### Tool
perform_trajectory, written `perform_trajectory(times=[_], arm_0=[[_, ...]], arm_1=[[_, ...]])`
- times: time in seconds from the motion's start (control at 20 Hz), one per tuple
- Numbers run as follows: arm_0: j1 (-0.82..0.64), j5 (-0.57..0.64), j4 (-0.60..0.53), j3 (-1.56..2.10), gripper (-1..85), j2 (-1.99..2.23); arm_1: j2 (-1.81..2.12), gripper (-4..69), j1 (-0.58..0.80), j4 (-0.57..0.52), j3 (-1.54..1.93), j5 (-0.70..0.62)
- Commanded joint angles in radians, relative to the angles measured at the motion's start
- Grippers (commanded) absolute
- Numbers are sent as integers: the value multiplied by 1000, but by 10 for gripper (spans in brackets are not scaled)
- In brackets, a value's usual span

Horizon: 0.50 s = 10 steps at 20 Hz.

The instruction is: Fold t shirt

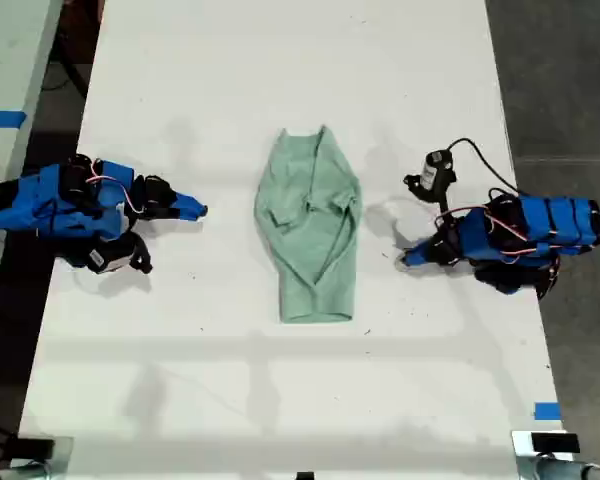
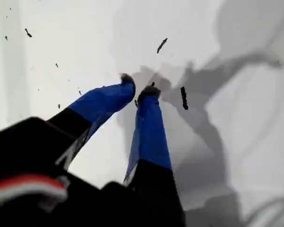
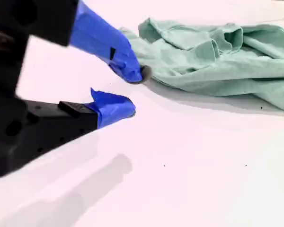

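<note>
A white table (image 1: 280, 400) carries everything. The pale mint t shirt (image 1: 310, 225) lies wrinkled and partly folded at its middle. A blue arm rests on the tabletop toward each side of the exterior view, well apart from the cloth.

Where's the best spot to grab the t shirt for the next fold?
Probably the narrow hem end of the t shirt, nearest the exterior view's bottom. It lies flat with a straight free edge, unlike the bunched middle. My second gripper is only slightly open and close beside the cloth; come in low along the table.
</note>
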Motion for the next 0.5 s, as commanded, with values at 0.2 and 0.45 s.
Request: perform_trajectory(times=[0.2, 0.45], arm_0=[[5, -258, -29, -78, -2, -199], [103, -342, -64, -387, -2, -693]], arm_1=[[14, 2, 75, -66, -38, 649], [-221, 3, 18, -127, -193, 693]])
